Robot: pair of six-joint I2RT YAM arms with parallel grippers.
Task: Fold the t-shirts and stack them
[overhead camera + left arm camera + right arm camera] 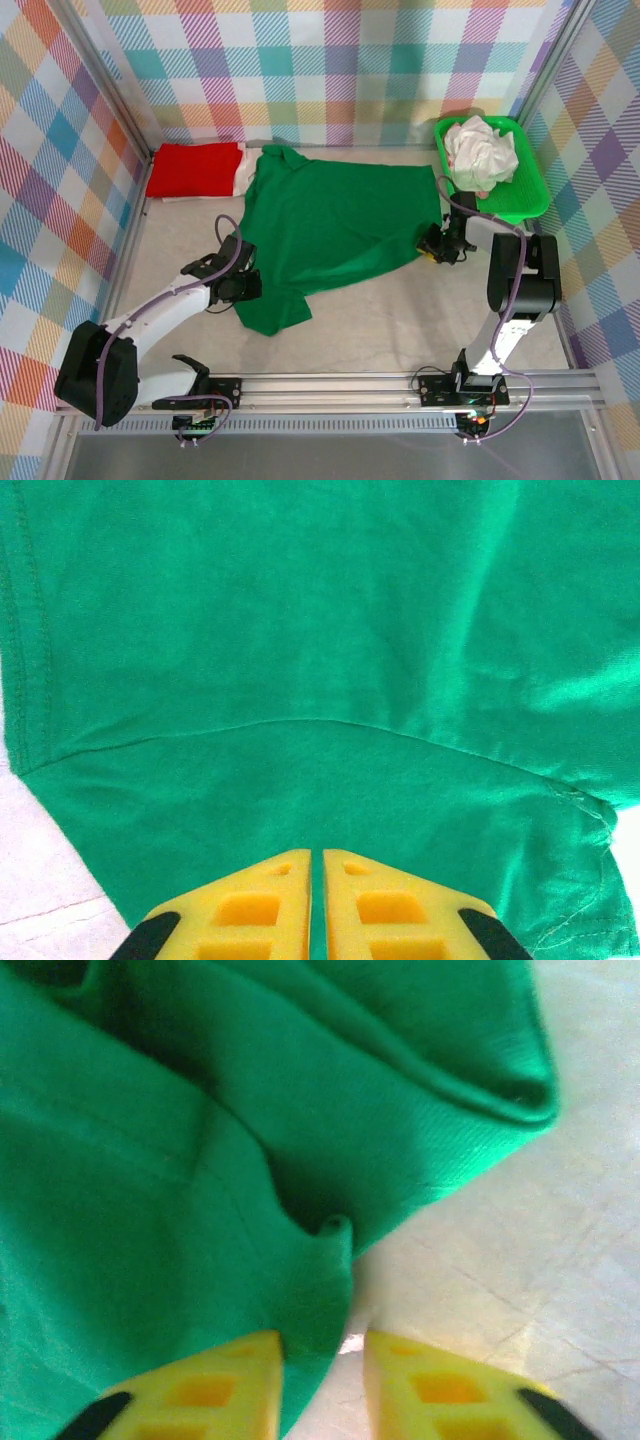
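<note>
A dark green t-shirt [330, 225] lies spread across the middle of the table. My left gripper [248, 285] is low over the shirt's near-left part, beside the sleeve. In the left wrist view its jaws [316, 855] are shut to a thin slit above flat green cloth [320, 630]. My right gripper [432, 247] is at the shirt's right edge. Its jaws [322, 1338] stand apart, with a fold of the green shirt [150, 1190] lying against the left finger and bare table by the right one. A folded red t-shirt [195, 168] lies at the back left. A crumpled white t-shirt [480, 152] sits in the tray.
A bright green plastic tray [530, 195] stands at the back right, close behind my right arm. A white edge [240, 172] shows beside the red shirt. Checked walls close in the table on three sides. Bare tabletop [400, 320] lies in front of the shirt.
</note>
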